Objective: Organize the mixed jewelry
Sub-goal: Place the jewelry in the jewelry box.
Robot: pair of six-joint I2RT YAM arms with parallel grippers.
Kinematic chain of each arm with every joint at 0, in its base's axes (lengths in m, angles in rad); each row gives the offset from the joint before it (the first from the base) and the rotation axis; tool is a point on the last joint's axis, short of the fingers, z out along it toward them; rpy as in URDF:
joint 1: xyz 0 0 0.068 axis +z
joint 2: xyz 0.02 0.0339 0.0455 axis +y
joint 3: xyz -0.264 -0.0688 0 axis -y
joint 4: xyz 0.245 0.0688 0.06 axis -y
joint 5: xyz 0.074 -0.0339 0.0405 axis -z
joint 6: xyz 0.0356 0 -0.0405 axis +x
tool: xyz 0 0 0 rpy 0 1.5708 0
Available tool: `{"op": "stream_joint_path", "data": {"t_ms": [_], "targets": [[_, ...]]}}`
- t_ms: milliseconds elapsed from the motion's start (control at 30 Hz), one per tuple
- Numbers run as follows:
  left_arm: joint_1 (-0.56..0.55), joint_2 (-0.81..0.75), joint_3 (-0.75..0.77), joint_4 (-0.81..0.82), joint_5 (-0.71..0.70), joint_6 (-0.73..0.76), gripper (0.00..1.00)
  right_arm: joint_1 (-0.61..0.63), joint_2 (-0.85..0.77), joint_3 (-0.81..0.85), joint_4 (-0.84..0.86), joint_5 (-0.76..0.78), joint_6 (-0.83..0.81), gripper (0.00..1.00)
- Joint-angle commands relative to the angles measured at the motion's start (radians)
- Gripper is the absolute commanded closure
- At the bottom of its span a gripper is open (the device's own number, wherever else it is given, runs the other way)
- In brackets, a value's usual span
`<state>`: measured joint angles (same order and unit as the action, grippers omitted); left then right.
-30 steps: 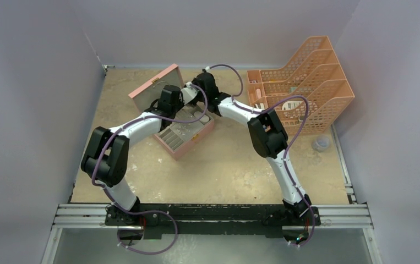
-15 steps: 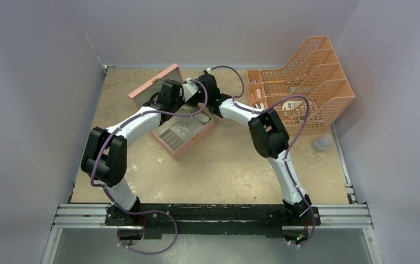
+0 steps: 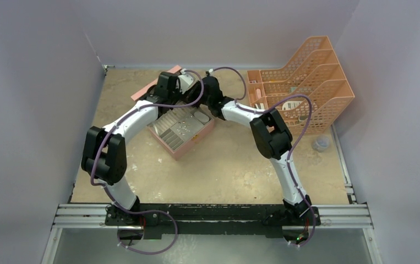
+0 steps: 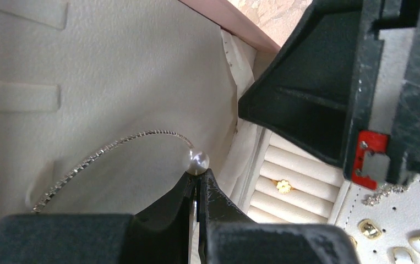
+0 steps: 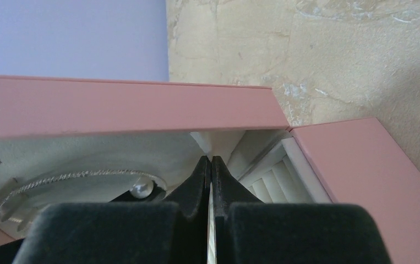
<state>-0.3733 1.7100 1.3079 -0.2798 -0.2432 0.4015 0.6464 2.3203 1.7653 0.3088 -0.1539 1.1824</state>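
Both arms reach to the back of the table (image 3: 224, 170), where the pink box (image 3: 188, 144) stands with its lid (image 5: 125, 104) raised. The left gripper (image 4: 198, 190) has its 2 fingers pressed together right under a small pearl (image 4: 195, 161) at the end of the silver chain (image 4: 108, 147). It seems to pinch the chain just below the pearl, though the tips hide the exact contact. From there the chain curves away in an arc over the cream lining (image 4: 114, 66) inside the lid.

The right gripper (image 5: 211, 165) is also squeezed closed, with nothing between its fingers. Its tips sit close to the corner where the lid meets the box base, just beside the pearl.

In the base, 1 gold ring (image 4: 283, 186) with a flower top sits tucked between the cream ring rolls (image 4: 306, 165). Next to them, small studs (image 4: 368, 228) rest on a dotted white panel. An orange file rack (image 3: 306, 82) stands well apart at the table's back right.
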Motion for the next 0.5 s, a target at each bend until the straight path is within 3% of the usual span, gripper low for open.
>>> {"op": "stream_joint_path", "data": {"t_ms": [0,467], "targets": [[0.007,0.033,0.056,0.004,-0.008,-0.031,1.00,0.003,-0.058,-0.032,0.040,-0.083,-0.054,1.00],[0.026,0.066,0.050,0.018,-0.037,-0.037,1.00,0.000,-0.084,-0.071,0.256,-0.198,-0.083,1.00]]}}
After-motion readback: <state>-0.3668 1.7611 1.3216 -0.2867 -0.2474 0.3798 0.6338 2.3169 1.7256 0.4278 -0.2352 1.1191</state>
